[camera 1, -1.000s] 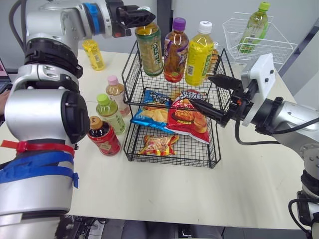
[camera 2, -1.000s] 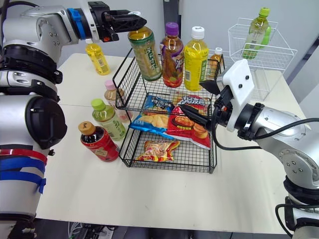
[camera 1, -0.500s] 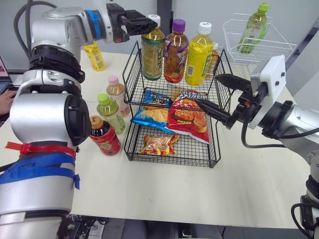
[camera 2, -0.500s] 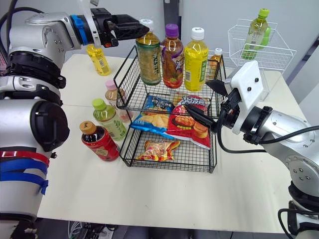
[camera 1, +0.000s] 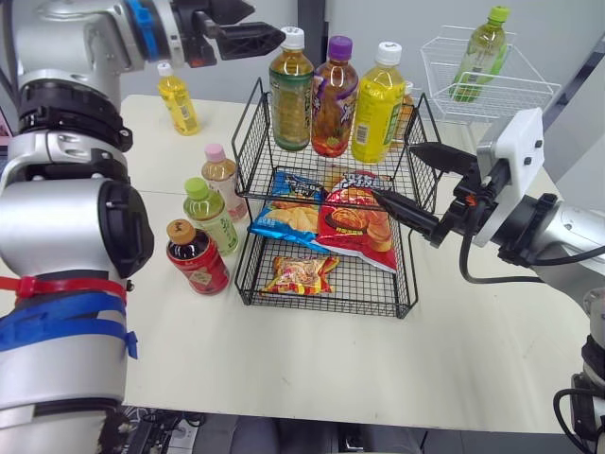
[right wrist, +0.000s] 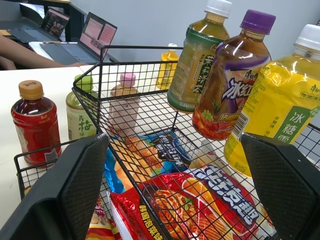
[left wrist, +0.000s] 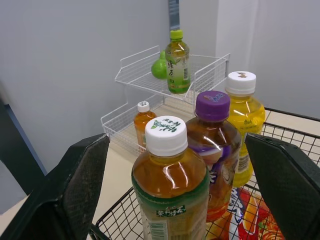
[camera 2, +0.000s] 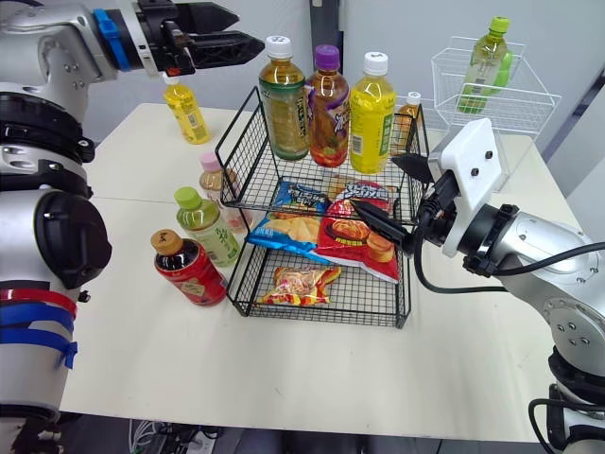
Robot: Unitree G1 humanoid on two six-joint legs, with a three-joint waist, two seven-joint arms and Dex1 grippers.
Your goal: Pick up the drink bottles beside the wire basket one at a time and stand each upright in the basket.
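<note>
A green-labelled tea bottle (camera 1: 289, 90) with a white cap stands upright in the top tier of the black wire basket (camera 1: 248, 142), beside a purple-capped bottle (camera 1: 331, 95) and a yellow bottle (camera 1: 378, 102). My left gripper (camera 1: 265, 24) is open, just left of the tea bottle's cap and apart from it. Left of the basket stand a pink-capped bottle (camera 1: 219, 173), a green-capped bottle (camera 1: 210, 216) and a red bottle (camera 1: 196, 257). A yellow bottle (camera 1: 177, 97) stands farther back. My right gripper (camera 1: 392, 170) hangs open and empty at the basket's right side.
Snack bags (camera 1: 354, 222) fill the basket's lower tiers. A white wire rack (camera 1: 506, 90) at the back right holds a green bottle (camera 1: 482, 52). A small orange bottle (camera 2: 408, 112) stands behind the basket. A person's arm (right wrist: 30, 52) and laptops (right wrist: 97, 35) lie beyond the table's left side.
My left gripper has opened, let go of the tea bottle and drawn back to the left. The bottle went from tilted to upright in the top tier. The right arm has barely moved.
</note>
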